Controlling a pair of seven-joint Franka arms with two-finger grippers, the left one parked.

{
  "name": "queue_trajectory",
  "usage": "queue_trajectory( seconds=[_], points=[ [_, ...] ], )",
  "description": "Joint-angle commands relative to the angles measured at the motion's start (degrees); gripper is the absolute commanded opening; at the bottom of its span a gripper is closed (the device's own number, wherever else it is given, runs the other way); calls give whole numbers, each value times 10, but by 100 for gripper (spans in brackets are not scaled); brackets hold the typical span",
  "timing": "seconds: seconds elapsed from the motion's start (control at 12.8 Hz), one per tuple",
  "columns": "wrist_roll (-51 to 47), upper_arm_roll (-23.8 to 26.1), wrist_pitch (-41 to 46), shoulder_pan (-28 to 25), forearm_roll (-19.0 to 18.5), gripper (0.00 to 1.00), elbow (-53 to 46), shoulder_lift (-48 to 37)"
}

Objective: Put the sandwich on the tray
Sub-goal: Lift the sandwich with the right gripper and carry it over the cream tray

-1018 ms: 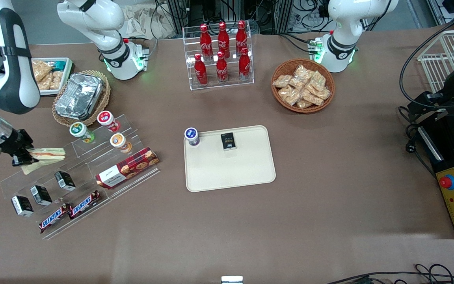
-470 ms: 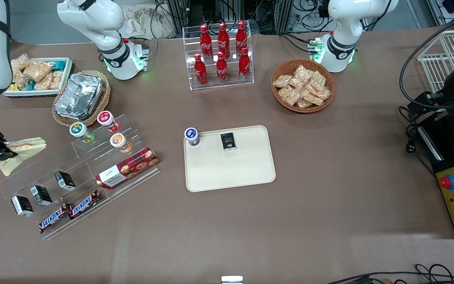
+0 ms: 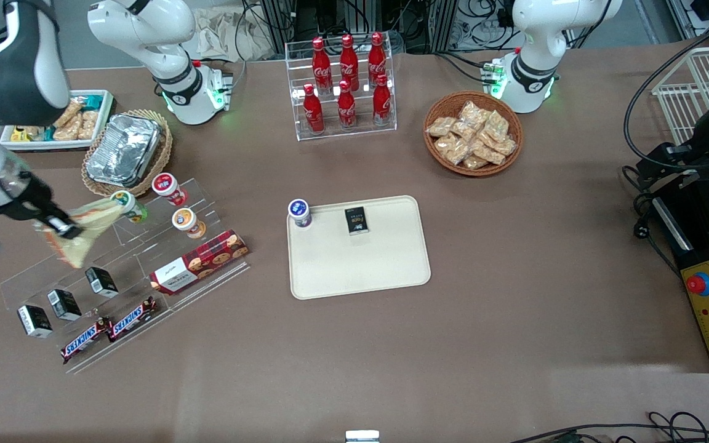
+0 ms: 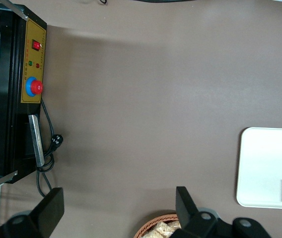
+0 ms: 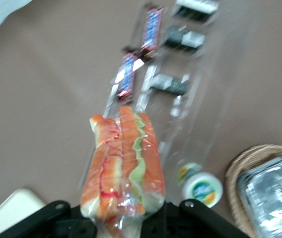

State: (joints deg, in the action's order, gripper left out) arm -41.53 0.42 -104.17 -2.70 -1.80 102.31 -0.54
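Note:
My right gripper point(image 3: 66, 232) is shut on the sandwich point(image 3: 87, 229), a wrapped wedge of pale bread, and holds it in the air above the clear acrylic stand point(image 3: 127, 271) at the working arm's end of the table. In the right wrist view the sandwich point(image 5: 123, 163) shows its orange-red and green filling edge between the gripper's point(image 5: 126, 225) black jaws. The beige tray point(image 3: 360, 264) lies flat at the table's middle, well away from the gripper. It also shows in the left wrist view point(image 4: 265, 168).
On the tray stand a small cup point(image 3: 300, 213) and a dark packet point(image 3: 357, 220). The acrylic stand holds cups point(image 3: 127, 206), a biscuit box point(image 3: 199, 261), dark cartons point(image 3: 64, 303) and Snickers bars point(image 3: 108, 331). A foil container point(image 3: 124, 149), a white bin point(image 3: 59, 126), a cola rack point(image 3: 345, 86) and a snack basket point(image 3: 473, 133) stand farther from the camera.
My gripper has swung with the sandwich from near the table's edge toward the tray, and now holds it over the acrylic stand beside the green-lidded cup. The sandwich has tilted.

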Motion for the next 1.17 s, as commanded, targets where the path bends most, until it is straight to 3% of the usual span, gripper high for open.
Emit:
queue_trajectory(
  seconds=[0.0,0.23,0.47,0.55,0.78,1.1],
  points=[
    [31,-3,13,-60,25,6,-35,12],
    [84,-2,11,-106,34,1,-51,35],
    [88,-4,10,-196,13,0,-60,78],
    [114,-3,7,-218,-12,0,-68,96],
    [192,-3,-16,-268,-17,0,-69,127],
    [241,-2,-158,-342,-14,0,-73,173]
  ],
)
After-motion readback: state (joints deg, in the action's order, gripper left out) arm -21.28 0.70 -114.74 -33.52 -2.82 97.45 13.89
